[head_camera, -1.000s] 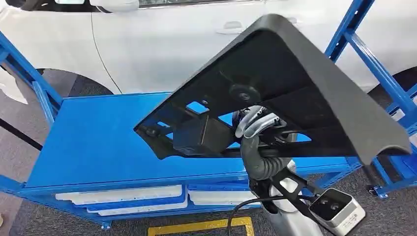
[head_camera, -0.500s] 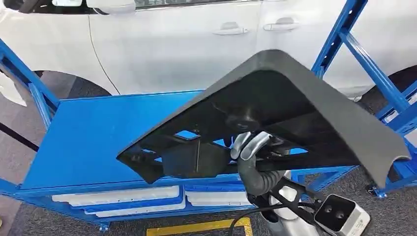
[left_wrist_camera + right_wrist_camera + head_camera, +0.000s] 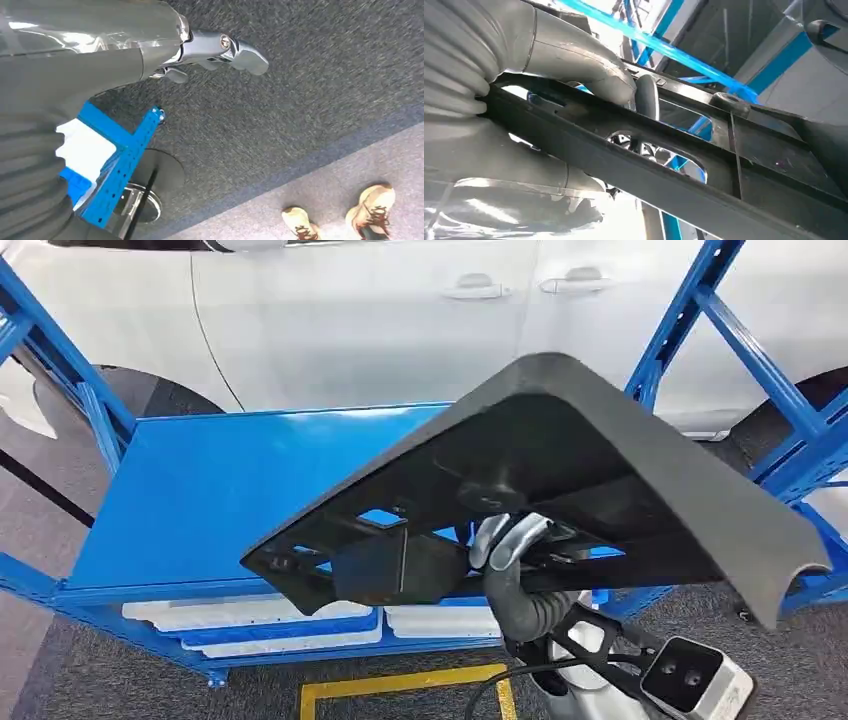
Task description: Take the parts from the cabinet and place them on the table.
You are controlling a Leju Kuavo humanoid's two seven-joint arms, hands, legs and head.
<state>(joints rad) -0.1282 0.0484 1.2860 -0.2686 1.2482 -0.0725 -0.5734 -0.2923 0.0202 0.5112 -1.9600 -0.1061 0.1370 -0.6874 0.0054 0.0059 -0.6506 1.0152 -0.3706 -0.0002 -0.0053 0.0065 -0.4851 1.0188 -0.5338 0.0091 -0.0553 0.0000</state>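
Note:
A large black plastic panel, triangular with a curved outer edge and a ribbed underside, hangs tilted in the air above the blue table top. My right hand grips one of its inner bars from below; the right wrist view shows the thumb wrapped over that black bar. My left hand hangs at my side over grey carpet with its fingers curled in and nothing in them.
A white car stands behind the table. Blue rack uprights rise at the right and left. White trays lie on the shelf under the top. Yellow floor tape marks the carpet. A person's shoes are nearby.
The panel has come down and leftward, now lower over the table's right half. The camera has shifted slightly, so the table sits a little higher in the picture.

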